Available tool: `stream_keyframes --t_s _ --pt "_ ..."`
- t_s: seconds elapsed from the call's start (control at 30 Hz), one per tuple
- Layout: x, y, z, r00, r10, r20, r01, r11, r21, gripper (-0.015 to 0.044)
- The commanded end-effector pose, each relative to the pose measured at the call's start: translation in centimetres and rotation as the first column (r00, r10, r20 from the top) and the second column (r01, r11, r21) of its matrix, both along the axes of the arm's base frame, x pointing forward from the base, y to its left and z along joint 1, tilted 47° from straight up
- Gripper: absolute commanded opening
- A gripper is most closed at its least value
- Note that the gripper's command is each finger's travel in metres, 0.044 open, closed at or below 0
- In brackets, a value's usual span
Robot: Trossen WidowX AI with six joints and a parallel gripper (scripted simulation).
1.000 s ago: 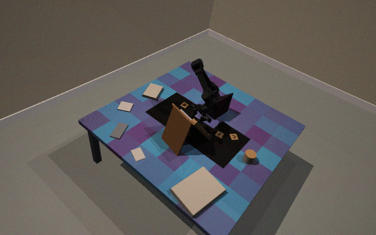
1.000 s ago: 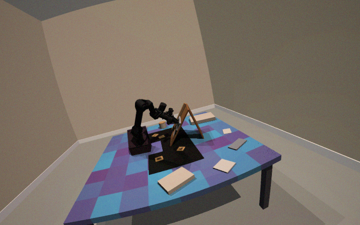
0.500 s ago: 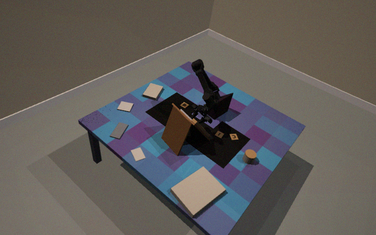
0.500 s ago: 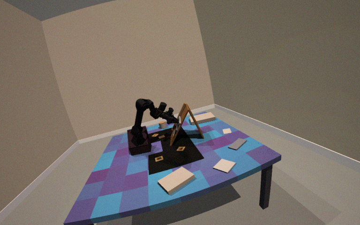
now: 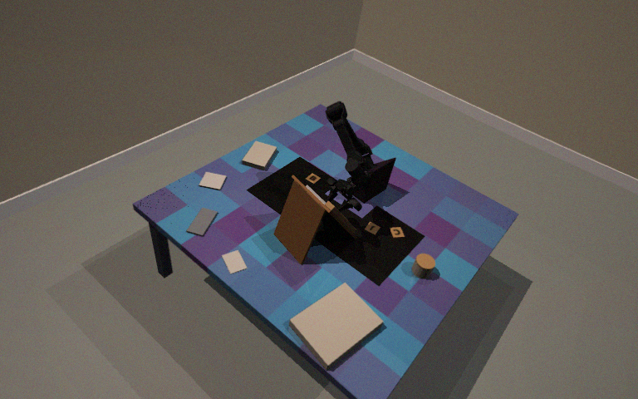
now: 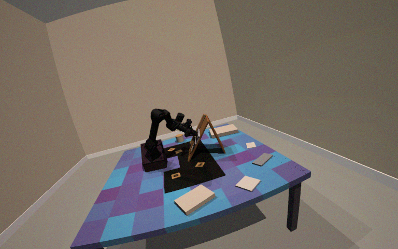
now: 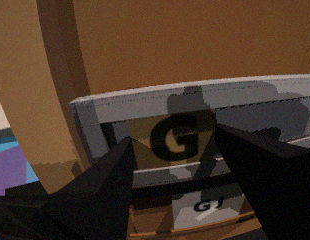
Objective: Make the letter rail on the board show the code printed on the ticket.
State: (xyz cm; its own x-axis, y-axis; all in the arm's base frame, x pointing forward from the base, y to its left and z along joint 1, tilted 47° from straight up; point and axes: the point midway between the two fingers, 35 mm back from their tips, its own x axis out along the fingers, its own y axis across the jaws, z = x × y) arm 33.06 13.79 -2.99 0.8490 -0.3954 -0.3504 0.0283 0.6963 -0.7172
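Note:
My gripper [image 7: 173,136] [image 6: 196,134] is shut on the G tile [image 7: 174,145], which stands upright in the grey rail [image 7: 140,101] on the leaning board [image 7: 195,45] [image 6: 200,124]. In the wrist view a gap shows between the G tile and the rail's left end wall. Below, the white ticket [image 7: 182,201] reads "G J"; a finger may hide its right part. Other tiles lie on the black mat [image 5: 379,269] [image 6: 210,176]: one tile [image 5: 312,178] [image 6: 175,175], one tile [image 6: 200,164], one tile [image 5: 371,228] [image 6: 179,151] and one tile [image 5: 397,231] [image 6: 171,149].
A round wooden cylinder [image 5: 424,264] [image 6: 179,138] stands beside the mat. A large pale block [image 5: 337,321] [image 6: 224,131] lies beyond the board, a smaller block [image 5: 259,153] [image 6: 195,198] near the mat's other end. Thin plates, including a grey plate [image 5: 202,221] [image 6: 262,159], lie behind the board.

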Motion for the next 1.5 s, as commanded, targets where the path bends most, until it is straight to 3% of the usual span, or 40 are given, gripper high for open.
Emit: stream_keyframes --t_s 0.0,0.27,0.63,1.47 --pt "0.1 0.3 -0.2 1.000 -0.003 0.005 0.003 1.000 0.004 0.0000" --pt "0.1 0.5 -0.4 1.000 -0.003 0.005 0.003 1.000 0.004 0.0000" --pt "-0.3 0.5 -0.2 1.000 -0.003 0.004 0.003 1.000 0.004 0.0289" --pt "-1.8 1.3 0.2 1.000 -0.003 0.004 0.003 1.000 0.005 0.0295"
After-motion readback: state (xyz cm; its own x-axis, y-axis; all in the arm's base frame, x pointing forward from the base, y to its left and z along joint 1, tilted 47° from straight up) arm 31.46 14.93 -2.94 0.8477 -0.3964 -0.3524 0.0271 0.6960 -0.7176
